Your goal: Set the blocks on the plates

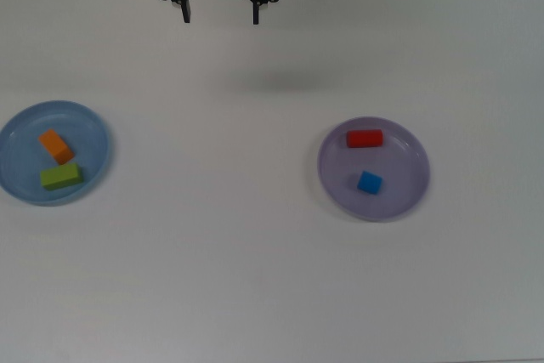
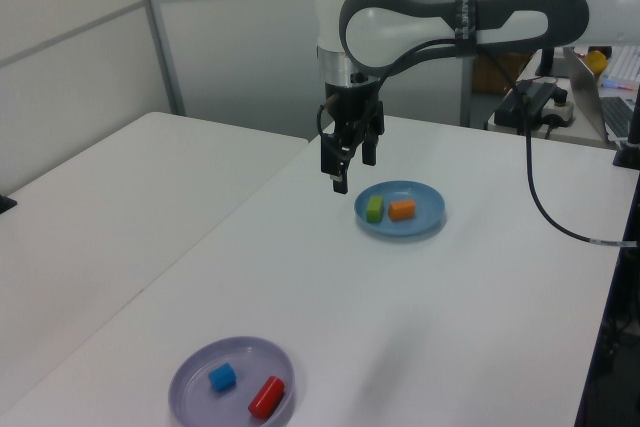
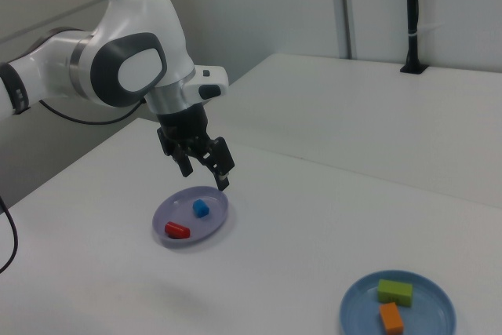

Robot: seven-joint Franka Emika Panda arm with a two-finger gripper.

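The light blue plate lies at the top view's left and carries the orange block and the green block. On the lavender plate, at the top view's right, rest the red block and the blue cube. My gripper hangs open and holds nothing, high above the table near the top view's upper edge, between the two plates. In the left view the gripper hovers just left of the light blue plate. In the right view the gripper is above the lavender plate.
A black cable runs across the table at the left view's right, near a laptop and other gear. A black post stands at the far table edge in the right view. A seam splits the two tabletops.
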